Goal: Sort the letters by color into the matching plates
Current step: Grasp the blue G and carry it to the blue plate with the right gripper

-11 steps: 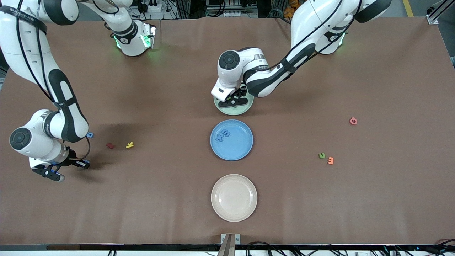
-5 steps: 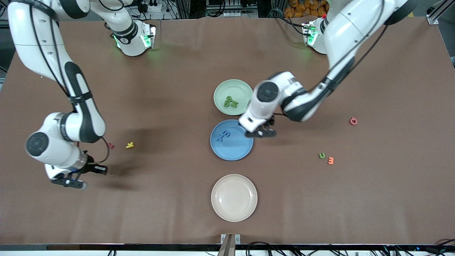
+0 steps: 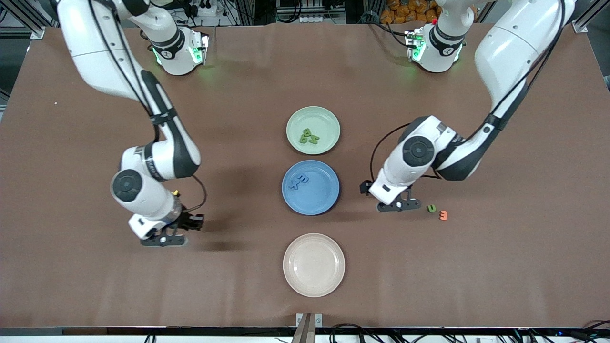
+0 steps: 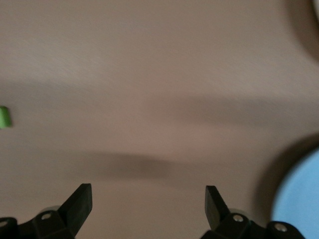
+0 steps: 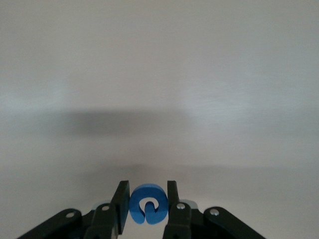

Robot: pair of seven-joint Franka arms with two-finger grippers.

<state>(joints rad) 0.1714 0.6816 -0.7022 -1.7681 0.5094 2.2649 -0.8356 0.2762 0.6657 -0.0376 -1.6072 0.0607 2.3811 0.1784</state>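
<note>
Big brown desk (image 3: 476,286) under it all. Three round plastic plates in a row down the middle: pale green plate (image 3: 326,119) closest to the robots, medium blue plate (image 3: 321,193) next, beige-pink plate (image 3: 314,264) nearest the front camera and best left alone.

Right hand (image 3: 162,239) over bare desk toward the right arm's end, well apart from the plates. Pinched tight on a small round blue foam letter (image 5: 147,204), gripped on both sides between the two black fingers.

Left hand (image 3: 399,206) low over the desk, between the blue plate and a small green foam letter (image 3: 431,208). Spread wide, with nothing in it.

Two little blue letters (image 3: 299,181) already in the blue plate. Three little green letters (image 3: 309,137) already in the green plate. One small orange letter (image 3: 443,215) just beside the green one on the desk.

Probably two steps in hand. For the right hand: keep the pinch firm, carry the blue letter high enough to pass over the plate's rim, stop over the bare part of the blue plate, then let go low so it does not bounce out. For the left hand: move over the green letter, line up one finger on each side, come straight down, and stay off the orange letter so close by. Close gently; soft foam can squash or pop out.
</note>
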